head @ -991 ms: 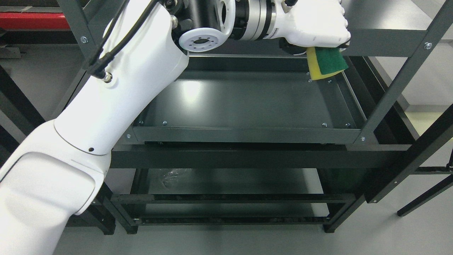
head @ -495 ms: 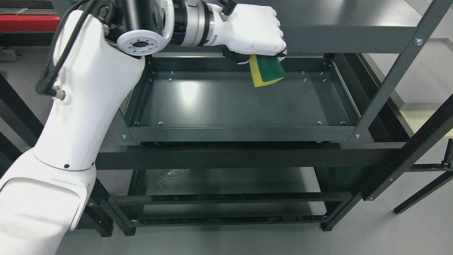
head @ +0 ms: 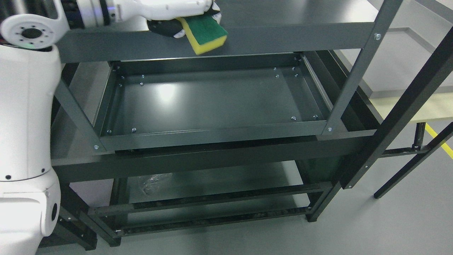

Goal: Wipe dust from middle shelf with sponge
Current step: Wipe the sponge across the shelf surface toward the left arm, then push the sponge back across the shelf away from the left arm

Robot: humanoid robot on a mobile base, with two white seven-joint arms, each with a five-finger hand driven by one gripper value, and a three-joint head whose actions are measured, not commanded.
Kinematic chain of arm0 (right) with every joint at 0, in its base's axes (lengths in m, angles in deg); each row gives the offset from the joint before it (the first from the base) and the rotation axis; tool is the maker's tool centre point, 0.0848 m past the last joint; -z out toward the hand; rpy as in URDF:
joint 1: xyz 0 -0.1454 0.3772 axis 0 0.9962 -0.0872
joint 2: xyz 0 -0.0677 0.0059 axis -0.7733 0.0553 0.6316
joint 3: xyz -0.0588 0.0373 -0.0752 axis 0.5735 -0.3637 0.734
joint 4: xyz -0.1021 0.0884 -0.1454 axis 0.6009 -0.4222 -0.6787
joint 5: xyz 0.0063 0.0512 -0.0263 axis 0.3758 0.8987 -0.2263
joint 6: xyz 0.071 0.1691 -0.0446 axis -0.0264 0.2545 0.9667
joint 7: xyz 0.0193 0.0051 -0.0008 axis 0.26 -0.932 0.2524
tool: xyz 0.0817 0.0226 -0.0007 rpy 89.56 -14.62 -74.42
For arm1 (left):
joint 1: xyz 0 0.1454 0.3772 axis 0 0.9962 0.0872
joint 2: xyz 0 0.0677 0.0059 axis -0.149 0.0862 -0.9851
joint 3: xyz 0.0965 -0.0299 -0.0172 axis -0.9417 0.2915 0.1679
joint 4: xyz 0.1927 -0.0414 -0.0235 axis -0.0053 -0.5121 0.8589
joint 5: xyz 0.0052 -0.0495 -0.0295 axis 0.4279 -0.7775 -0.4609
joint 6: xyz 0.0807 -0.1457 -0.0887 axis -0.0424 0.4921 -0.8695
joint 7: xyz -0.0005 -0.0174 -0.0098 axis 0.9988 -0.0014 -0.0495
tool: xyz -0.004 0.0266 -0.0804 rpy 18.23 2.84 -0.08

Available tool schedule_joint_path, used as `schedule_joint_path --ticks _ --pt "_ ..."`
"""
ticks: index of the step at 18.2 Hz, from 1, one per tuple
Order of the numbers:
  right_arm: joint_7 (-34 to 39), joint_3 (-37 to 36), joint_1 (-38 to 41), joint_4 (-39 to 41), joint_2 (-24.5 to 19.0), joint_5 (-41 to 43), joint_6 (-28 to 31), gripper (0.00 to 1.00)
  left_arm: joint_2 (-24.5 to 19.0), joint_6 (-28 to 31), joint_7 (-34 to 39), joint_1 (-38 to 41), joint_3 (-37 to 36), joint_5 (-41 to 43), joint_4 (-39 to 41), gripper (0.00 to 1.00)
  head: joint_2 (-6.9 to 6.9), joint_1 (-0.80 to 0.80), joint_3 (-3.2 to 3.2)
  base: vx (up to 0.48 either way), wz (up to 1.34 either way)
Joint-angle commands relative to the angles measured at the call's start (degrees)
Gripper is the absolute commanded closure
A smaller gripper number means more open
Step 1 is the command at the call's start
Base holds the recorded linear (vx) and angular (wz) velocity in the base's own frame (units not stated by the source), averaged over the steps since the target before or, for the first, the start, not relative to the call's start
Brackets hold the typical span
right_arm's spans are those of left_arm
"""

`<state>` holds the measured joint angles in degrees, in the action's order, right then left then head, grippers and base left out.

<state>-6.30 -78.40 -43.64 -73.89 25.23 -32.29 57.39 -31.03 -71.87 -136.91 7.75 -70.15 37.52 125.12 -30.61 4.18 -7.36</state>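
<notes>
White plastic casing of the left arm (head: 24, 117) fills the left edge, rising to the wrist joint at the far left. From there the left hand (head: 170, 9) reaches right along the top of the picture, its fingers (head: 178, 33) clenched around the sponge (head: 205, 33), yellow foam with the green scouring face turned up. A second ago that sponge hung low at the far right corner of the middle shelf (head: 212, 102); half a second ago it was near the far middle. Now it sits in front of the top shelf's front rail (head: 300, 33), lifted clear of the tray. The camera has also swung, so part of that shift belongs to the view and not the hand.

Below the sponge, the middle shelf lies bare and glossy, with nothing touching it. My reading is that one pass along the far edge has ended and the hand has come away, so either the wipe is finished or the sponge must drop back down for another stroke nearer the front. The right hand is not visible.
</notes>
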Motion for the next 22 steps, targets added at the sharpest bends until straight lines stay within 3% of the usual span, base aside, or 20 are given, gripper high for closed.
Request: schedule_joint_path --ticks 1,3,5,10,13,15,17,20,22 --pt "0.07 0.00 -0.01 1.00 1.00 0.00 -0.15 0.00 -5.01 0.05 0.41 0.55 12.36 -3.21 3.82 0.94 0.00 0.00 0.00 0.005 0.05" --pt "0.07 0.00 -0.01 1.00 1.00 0.00 -0.15 0.00 -6.41 0.05 -0.12 0.73 12.27 -3.29 3.82 0.94 -0.02 0.00 0.00 0.003 0.09" --pt "0.07 0.00 -0.01 1.00 1.00 0.00 -0.15 0.00 -10.44 0.05 -0.38 1.34 11.66 -4.08 3.74 0.94 -0.02 0.00 0.00 -0.006 0.10" --pt "0.07 0.00 -0.01 1.00 1.00 0.00 -0.15 0.00 -28.35 0.05 -0.38 6.96 6.13 -14.08 3.82 0.93 -0.02 0.00 0.00 -0.002 0.03" --pt "0.07 0.00 -0.01 1.00 1.00 0.00 -0.15 0.00 -30.15 0.05 -0.38 7.85 5.33 -15.07 3.82 0.93 -0.02 0.00 0.00 0.000 0.00" --pt "0.07 0.00 -0.01 1.00 1.00 0.00 -0.15 0.00 -29.01 0.05 -0.38 7.15 3.41 -15.07 3.82 0.93 -0.02 0.00 0.00 0.000 0.00" --pt "0.07 0.00 -0.01 1.00 1.00 0.00 -0.15 0.00 -23.16 0.05 -0.82 4.53 -0.72 -13.59 3.82 0.94 -0.02 0.00 0.00 -0.001 0.02" --pt "0.07 0.00 -0.01 1.00 1.00 0.00 -0.15 0.00 -9.02 0.05 -1.61 -0.75 -2.50 -4.91 2.86 0.94 -0.02 0.00 0.00 -0.001 0.02" --pt "0.07 0.00 0.07 1.00 1.00 0.00 -0.15 0.00 5.03 0.05 -1.61 -3.04 -2.58 3.87 -0.29 0.94 -0.02 0.00 0.00 -0.002 0.03"
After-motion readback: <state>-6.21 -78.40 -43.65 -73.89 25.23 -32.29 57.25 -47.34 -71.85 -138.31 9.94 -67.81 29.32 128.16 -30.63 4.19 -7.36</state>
